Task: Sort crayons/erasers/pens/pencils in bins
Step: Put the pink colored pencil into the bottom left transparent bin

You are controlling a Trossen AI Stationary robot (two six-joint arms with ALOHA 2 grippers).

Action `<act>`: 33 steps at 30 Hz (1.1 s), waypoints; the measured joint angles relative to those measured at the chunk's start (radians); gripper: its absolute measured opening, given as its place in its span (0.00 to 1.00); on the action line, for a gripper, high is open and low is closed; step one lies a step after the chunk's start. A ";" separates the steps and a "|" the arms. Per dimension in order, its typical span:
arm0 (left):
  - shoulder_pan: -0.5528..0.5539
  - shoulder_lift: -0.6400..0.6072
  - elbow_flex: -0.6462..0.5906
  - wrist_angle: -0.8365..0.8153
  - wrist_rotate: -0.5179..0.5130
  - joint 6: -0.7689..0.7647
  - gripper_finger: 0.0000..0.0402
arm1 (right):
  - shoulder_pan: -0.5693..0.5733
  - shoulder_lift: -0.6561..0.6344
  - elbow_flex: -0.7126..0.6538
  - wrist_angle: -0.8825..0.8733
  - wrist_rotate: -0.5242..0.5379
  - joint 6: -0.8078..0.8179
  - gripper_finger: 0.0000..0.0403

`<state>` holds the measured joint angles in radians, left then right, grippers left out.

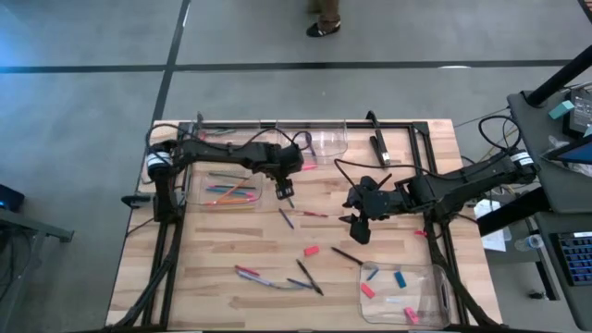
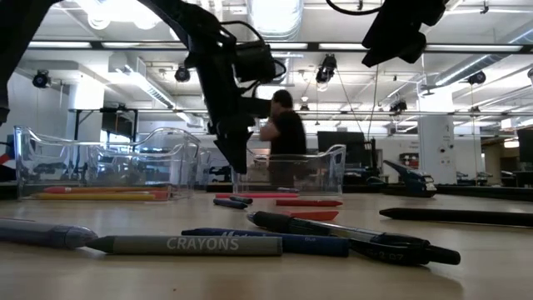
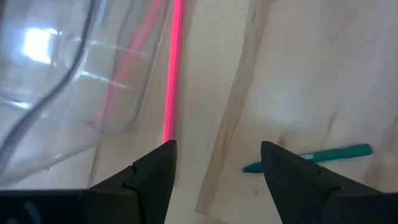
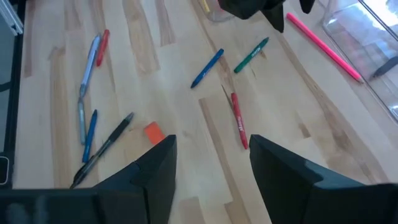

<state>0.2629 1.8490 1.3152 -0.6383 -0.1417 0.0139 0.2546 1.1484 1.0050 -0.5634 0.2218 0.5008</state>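
Left gripper (image 1: 289, 192) jaws apart, empty, beside crayon bin (image 1: 196, 196); pink stick (image 3: 171, 81) just ahead, along bin wall. Judgement: centre jaws over stick, descend square, avoid wall. Right gripper (image 1: 357, 225) apart, empty, mid-table, waiting.

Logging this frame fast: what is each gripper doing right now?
Left gripper: open, empty, beside the pink stick.
Right gripper: open, empty, above the table.

bare table (image 1: 222, 250) is left open along the near left side. the middle is strewn with loose pens (image 1: 309, 277) and a red-orange eraser (image 1: 312, 250). the far edge is blocked by clear bins (image 1: 329, 143), with both arms reaching in above.
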 joint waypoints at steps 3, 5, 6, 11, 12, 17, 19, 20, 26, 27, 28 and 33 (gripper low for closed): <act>0.014 0.016 -0.005 -0.002 0.000 -0.007 0.54 | 0.000 0.000 0.000 0.000 0.000 0.000 0.48; 0.025 0.022 -0.009 -0.013 -0.001 -0.008 0.54 | 0.000 0.000 0.000 0.001 0.000 0.000 0.48; 0.031 0.025 -0.009 -0.009 -0.001 -0.008 0.54 | 0.000 0.000 0.000 0.001 0.001 0.000 0.48; 0.068 0.044 -0.010 -0.005 0.000 -0.009 0.54 | 0.000 0.000 0.000 0.001 0.002 -0.001 0.48; 0.076 0.050 -0.011 -0.008 0.001 -0.009 0.54 | 0.000 0.000 0.000 0.001 0.002 -0.001 0.48; 0.103 0.076 -0.010 0.001 0.002 -0.008 0.54 | 0.000 0.000 -0.001 0.001 0.016 0.003 0.48; 0.109 0.089 -0.010 0.005 0.000 -0.007 0.54 | 0.000 0.000 -0.001 0.001 0.019 0.003 0.48; 0.111 0.091 -0.010 0.005 0.001 -0.006 0.54 | 0.000 0.000 -0.001 0.001 0.026 0.003 0.48; 0.116 0.122 -0.009 0.009 0.000 0.000 0.54 | 0.000 0.000 -0.002 0.001 0.053 0.004 0.48; 0.116 0.125 -0.008 0.010 0.002 0.000 0.54 | 0.000 0.000 -0.002 0.001 0.054 0.008 0.48; 0.116 0.129 -0.008 0.009 0.004 0.000 0.54 | 0.000 0.000 -0.002 0.001 0.060 0.013 0.48; 0.118 0.135 -0.005 0.010 0.041 0.001 0.54 | 0.000 0.000 -0.002 0.001 0.068 0.020 0.48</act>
<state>0.3814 1.9836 1.3103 -0.6286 -0.1011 0.0149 0.2544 1.1484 1.0035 -0.5625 0.2893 0.5205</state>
